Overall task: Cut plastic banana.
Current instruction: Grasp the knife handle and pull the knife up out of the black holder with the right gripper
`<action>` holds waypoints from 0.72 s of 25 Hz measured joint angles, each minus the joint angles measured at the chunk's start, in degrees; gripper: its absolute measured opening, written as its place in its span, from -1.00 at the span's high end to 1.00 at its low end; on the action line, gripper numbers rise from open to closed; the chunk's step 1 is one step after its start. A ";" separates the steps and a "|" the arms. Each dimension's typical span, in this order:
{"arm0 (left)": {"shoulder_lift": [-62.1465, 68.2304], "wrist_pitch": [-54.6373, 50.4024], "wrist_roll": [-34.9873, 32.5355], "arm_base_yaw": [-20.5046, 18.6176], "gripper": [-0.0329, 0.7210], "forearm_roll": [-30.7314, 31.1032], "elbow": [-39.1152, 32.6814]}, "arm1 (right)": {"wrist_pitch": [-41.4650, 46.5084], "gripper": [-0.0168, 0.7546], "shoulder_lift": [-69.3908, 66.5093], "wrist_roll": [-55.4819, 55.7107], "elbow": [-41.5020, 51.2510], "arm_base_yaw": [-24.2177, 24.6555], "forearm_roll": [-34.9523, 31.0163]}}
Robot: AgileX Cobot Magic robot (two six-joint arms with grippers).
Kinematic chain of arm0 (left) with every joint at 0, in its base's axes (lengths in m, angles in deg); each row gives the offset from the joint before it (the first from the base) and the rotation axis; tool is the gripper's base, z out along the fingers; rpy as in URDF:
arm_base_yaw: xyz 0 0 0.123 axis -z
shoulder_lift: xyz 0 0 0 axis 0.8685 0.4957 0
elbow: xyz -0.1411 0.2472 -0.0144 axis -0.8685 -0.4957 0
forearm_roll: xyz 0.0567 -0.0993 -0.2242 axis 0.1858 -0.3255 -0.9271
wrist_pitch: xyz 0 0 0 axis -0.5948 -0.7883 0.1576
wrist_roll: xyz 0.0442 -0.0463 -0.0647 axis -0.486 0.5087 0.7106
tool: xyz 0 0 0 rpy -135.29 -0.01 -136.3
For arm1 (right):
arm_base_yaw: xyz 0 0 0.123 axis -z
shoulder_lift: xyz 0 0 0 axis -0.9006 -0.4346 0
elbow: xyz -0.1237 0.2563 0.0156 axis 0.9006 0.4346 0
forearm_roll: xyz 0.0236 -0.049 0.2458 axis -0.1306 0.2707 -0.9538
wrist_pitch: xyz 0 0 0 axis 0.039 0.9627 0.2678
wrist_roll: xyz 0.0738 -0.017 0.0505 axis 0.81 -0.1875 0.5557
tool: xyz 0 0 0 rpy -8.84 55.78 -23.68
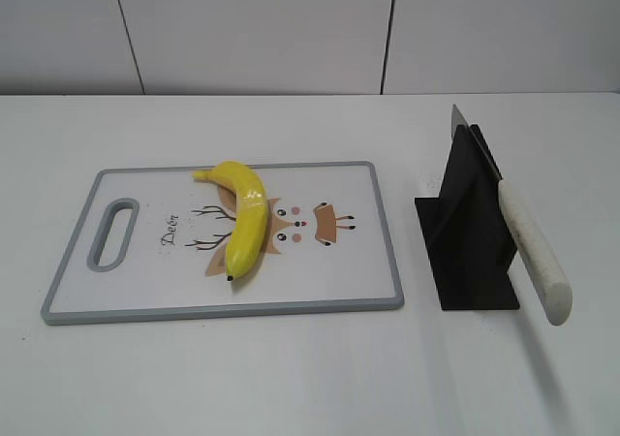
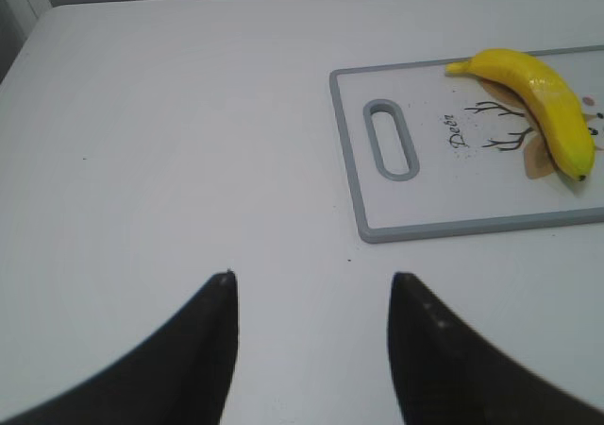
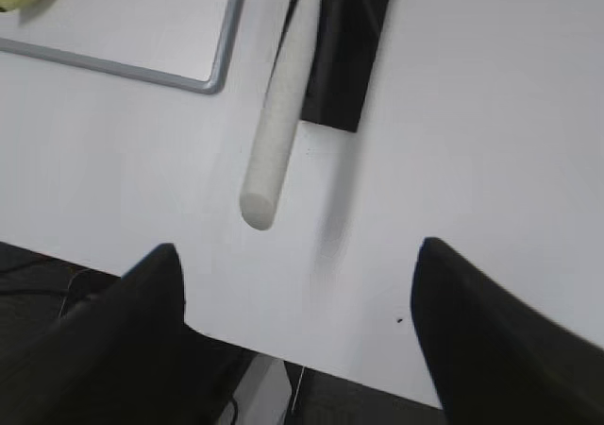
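Note:
The whole yellow plastic banana (image 1: 244, 220) lies on a white cutting board (image 1: 349, 271) with a grey rim and a deer picture. It also shows in the left wrist view (image 2: 543, 104), on the board (image 2: 425, 203). A knife with a white handle (image 1: 533, 247) rests in a black stand (image 1: 465, 237), blade up. In the right wrist view the handle (image 3: 280, 113) points toward the camera. My left gripper (image 2: 311, 297) is open and empty over bare table left of the board. My right gripper (image 3: 300, 264) is open and empty near the table's front edge, short of the handle. Neither gripper shows in the exterior view.
The white table (image 1: 291, 378) carries the board and the stand. A grey panelled wall (image 1: 291, 29) runs behind it. The table's front edge (image 3: 283, 354) shows in the right wrist view, with dark floor below.

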 joint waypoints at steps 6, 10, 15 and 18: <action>0.00 0.00 0.00 0.00 -0.36 0.04 0.00 | 4.11 -0.52 -11.84 2.54 -8.42 -2.79 0.62; 0.00 0.00 0.00 0.00 -0.36 0.04 0.00 | 4.52 -0.48 -18.75 3.35 -9.14 -2.79 0.32; 0.00 0.00 0.00 0.00 -0.36 0.04 0.00 | 3.23 -0.46 -26.29 5.67 -9.20 -2.79 0.62; 0.00 0.00 0.00 0.00 -0.36 0.04 0.00 | 1.13 -0.45 -30.13 6.72 -9.20 -2.79 0.62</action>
